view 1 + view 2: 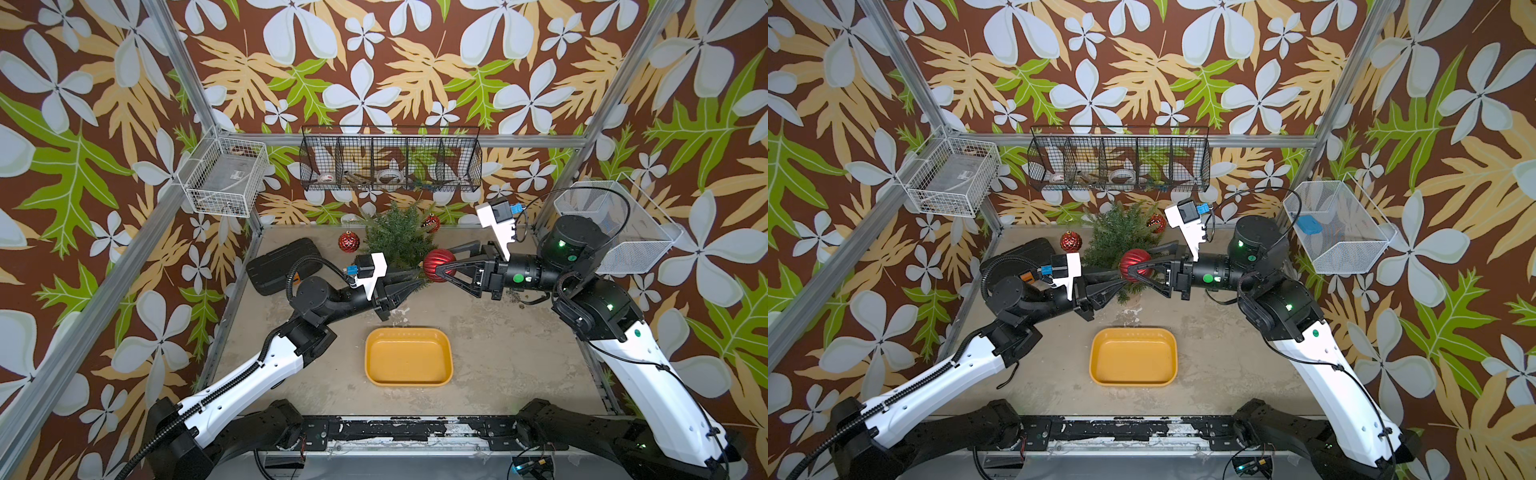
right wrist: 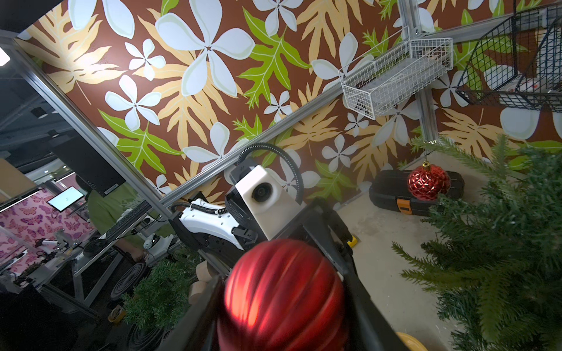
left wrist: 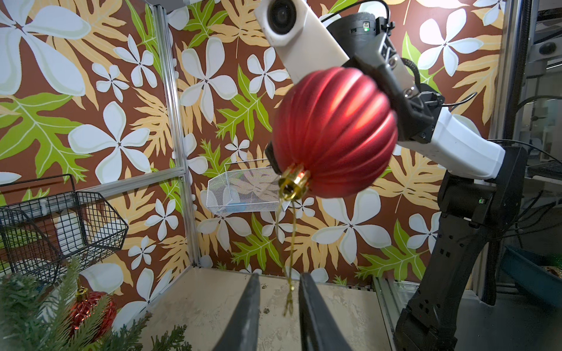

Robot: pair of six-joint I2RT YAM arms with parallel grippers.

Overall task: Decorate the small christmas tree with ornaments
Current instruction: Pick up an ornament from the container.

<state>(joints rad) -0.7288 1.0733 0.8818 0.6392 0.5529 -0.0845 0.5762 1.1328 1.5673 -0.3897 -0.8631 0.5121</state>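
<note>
The right gripper (image 1: 435, 268) clamps its black triangular fingers on either side of a ribbed bauble (image 1: 440, 264). The bauble is matte red with lengthwise grooves and sits at the centre of both top views, at the lower edge of the tree (image 1: 390, 237). Its crinkled gold cap (image 3: 293, 184) points toward the left gripper (image 3: 280, 278). A thin gold string (image 3: 290, 243) hangs from the cap into the narrow gap between that gripper's flat dark fingers (image 3: 251, 304). The fingers stand slightly apart, and I cannot tell whether they touch the string.

The tree, a bushy cone of dark green needles, stands in the upper middle of the frame by the back wall. A faceted red bauble (image 1: 348, 242), glittery, hangs at its left edge, and a second faceted bauble (image 1: 432, 223) sits among the branches at its upper right. Below centre, a smooth yellow tray (image 1: 408, 357) with rounded corners lies on the mottled grey table (image 1: 519, 353). A black hard case (image 1: 282, 262) lies left of the tree.
</note>
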